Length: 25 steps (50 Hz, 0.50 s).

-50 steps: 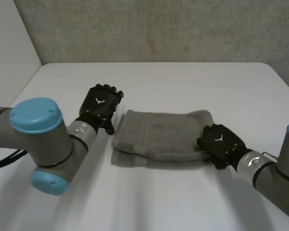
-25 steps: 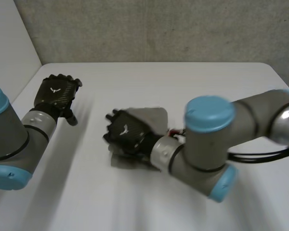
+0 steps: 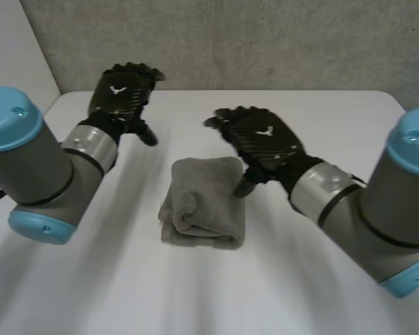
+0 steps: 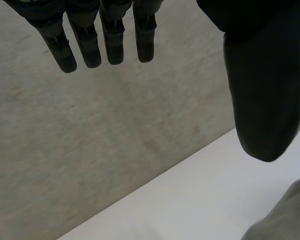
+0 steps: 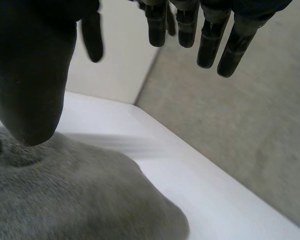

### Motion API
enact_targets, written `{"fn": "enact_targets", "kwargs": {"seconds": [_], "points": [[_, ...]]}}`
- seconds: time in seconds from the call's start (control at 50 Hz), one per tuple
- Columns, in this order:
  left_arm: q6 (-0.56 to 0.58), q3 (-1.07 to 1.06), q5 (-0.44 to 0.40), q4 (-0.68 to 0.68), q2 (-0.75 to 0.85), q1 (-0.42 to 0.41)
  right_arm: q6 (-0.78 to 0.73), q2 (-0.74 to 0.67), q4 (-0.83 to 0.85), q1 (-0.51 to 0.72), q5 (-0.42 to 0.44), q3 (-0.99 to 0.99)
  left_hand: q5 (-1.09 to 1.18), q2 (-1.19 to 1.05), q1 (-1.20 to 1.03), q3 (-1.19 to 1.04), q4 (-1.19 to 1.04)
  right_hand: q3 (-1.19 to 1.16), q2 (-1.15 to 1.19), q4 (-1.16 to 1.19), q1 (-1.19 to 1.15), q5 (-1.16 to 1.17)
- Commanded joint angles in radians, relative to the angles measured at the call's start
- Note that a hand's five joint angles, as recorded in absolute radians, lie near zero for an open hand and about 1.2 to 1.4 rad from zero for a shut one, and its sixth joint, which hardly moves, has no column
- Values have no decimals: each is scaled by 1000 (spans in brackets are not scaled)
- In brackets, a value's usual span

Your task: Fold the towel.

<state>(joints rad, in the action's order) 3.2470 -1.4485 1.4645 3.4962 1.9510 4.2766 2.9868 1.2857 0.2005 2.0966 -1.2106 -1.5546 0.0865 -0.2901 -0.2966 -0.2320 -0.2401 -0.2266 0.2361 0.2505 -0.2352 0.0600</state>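
The fingers (image 4: 87,45) of the left hand (image 3: 122,94) hang straight and a little apart, the thumb held wide, with nothing between them. The right hand's (image 3: 264,142) own fingers (image 5: 208,45) are likewise straight and spread, holding nothing. Its thumb (image 5: 30,95) points down at the towel's surface, though contact cannot be told.

The towel (image 3: 204,202) lies in the centre of the head view as a compact grey bundle on the white table (image 3: 349,129). It is doubled over, with a rounded fold toward the lower left and layered edges along its lower side. The left hand is raised in the upper left of the frame, well apart from the cloth, probably to keep clear of it. The right hand hovers just above and to the right of the bundle, its palm turned down. That pose suits either letting go of a laid-over layer or pressing it flat.

Judging by the bundle's shape, the folding looks largely done. The upper layer sits slightly askew and puffy, so a smoothing press might tidy it.

Bare table surrounds the towel on every side, with wide room toward the lower frame and the right. The wall (image 3: 265,42) closes the far edge along the top, close behind the left hand, so retreat is easier toward the near side.
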Motion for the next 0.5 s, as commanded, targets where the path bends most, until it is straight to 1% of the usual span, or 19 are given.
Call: {"fn": "enact_targets", "kwargs": {"seconds": [0.02, 0.04, 0.06, 0.1, 0.12, 0.16, 0.26, 0.34, 0.38, 0.4, 0.42, 0.44, 0.48, 0.5], "points": [[-30, 14, -32, -2, 55, -80, 57, -48, -9, -89, -6, -12, -21, 50, 57, 57, 66, 52, -62, -76, 61, -60], [-33, 14, -42, -3, 78, -99, 67, -99, -12, -96, -7, 4, -21, 50, 57, 57, 66, 52, -62, -76, 61, -60], [-33, 14, -43, -3, 78, -100, 67, -100, -12, -96, -7, 4, -21, 50, 57, 57, 66, 52, -62, -76, 61, -60], [-39, 14, -68, -5, 126, -130, 118, -189, -39, -101, -9, 66, -21, 50, 57, 57, 66, 52, -62, -76, 61, -60], [-39, 14, -69, -5, 126, -130, 118, -189, -39, -101, -9, 67, -21, 50, 57, 57, 66, 52, -62, -76, 61, -60], [-35, 2, -84, -5, 172, -135, 181, -259, -87, -99, -6, 125, -18, 47, 54, 57, 66, 52, -62, -76, 61, -60], [-29, -3, -85, -28, 206, -127, 242, -315, -98, -87, -10, 180, -12, 41, 48, 57, 66, 52, -62, -76, 61, -60], [-13, -9, -84, -43, 207, -113, 248, -325, -96, -69, -20, 197, -9, 38, 45, 57, 66, 52, -62, -76, 61, -60], [38, -24, -84, -45, 209, -80, 251, -330, -95, -50, -23, 208, -6, 36, 42, 57, 66, 52, -62, -76, 61, -60], [39, -24, -84, -45, 209, -80, 253, -339, -95, -34, -29, 217, -6, 35, 42, 57, 66, 52, -62, -76, 61, -60], [83, -30, -84, -43, 210, -67, 253, -354, -95, -21, -43, 229, -4, 33, 39, 57, 66, 52, -62, -76, 61, -60], [83, -30, -84, -43, 210, -67, 253, -355, -95, -21, -43, 229, -4, 33, 39, 57, 66, 52, -62, -76, 61, -60], [173, -49, -84, -48, 227, -46, 250, -399, -101, -4, -78, 264, -4, 33, 39, 57, 66, 52, -62, -76, 61, -60], [174, -49, -84, -48, 227, -46, 250, -399, -101, -4, -78, 265, -4, 33, 39, 57, 66, 52, -62, -76, 61, -60]]}}
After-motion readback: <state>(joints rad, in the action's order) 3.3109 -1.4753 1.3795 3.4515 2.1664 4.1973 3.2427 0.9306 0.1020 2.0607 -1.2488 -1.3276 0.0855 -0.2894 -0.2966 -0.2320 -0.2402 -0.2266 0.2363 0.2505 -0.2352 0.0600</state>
